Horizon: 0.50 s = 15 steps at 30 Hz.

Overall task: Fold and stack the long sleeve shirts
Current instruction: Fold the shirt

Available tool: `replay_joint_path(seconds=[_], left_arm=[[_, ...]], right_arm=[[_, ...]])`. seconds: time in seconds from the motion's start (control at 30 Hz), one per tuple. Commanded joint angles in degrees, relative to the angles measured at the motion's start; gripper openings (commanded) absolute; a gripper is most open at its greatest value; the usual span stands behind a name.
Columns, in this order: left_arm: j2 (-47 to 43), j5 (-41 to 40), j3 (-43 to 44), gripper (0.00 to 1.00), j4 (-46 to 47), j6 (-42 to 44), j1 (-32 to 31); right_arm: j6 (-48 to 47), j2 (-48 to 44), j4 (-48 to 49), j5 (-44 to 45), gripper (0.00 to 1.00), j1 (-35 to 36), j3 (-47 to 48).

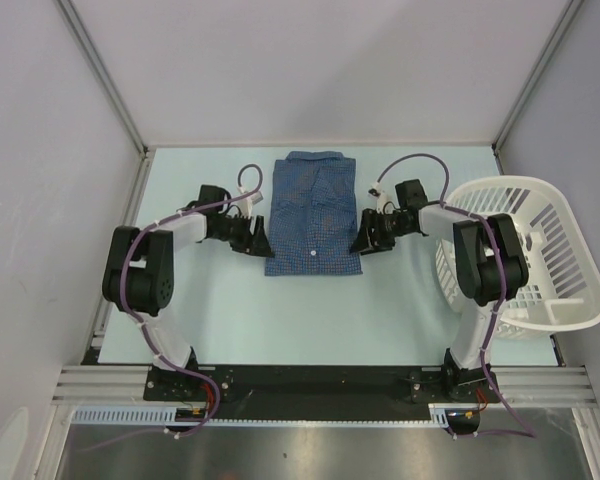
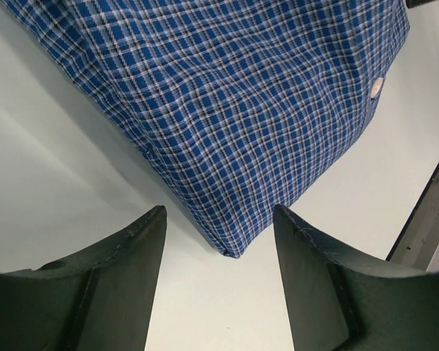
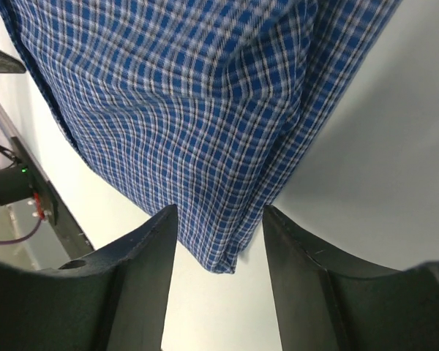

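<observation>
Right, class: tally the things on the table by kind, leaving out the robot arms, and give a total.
Blue checked shirt: 1
White slatted laundry basket: 1
Total: 2

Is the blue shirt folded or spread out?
Folded: the shirt lies as a compact rectangle, no sleeves sticking out.

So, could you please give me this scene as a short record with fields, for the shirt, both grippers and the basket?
shirt: blue checked, folded to a rectangle, flat on the table, collar at the far end
left gripper: open, at the shirt's left edge, not clamping it
right gripper: open, at the shirt's right edge, a cloth corner between its fingers
basket: white, slatted, at the table's right side, no shirt seen inside
</observation>
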Motion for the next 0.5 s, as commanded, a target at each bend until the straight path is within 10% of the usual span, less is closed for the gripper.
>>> replay_joint_path(seconds=[0.0,0.47], left_arm=[[1.52,2.36,-0.31,0.65,1.66,-2.39,0.01],[0.12,6.41,-4.70,0.30,2.98,-4.41,0.01]], right_arm=[[4.69,-0.33,3.49,-2.81,0.54,-0.01,-2.35],[5.66,-1.56,3.23,-5.71,0.04,0.08,-5.08]])
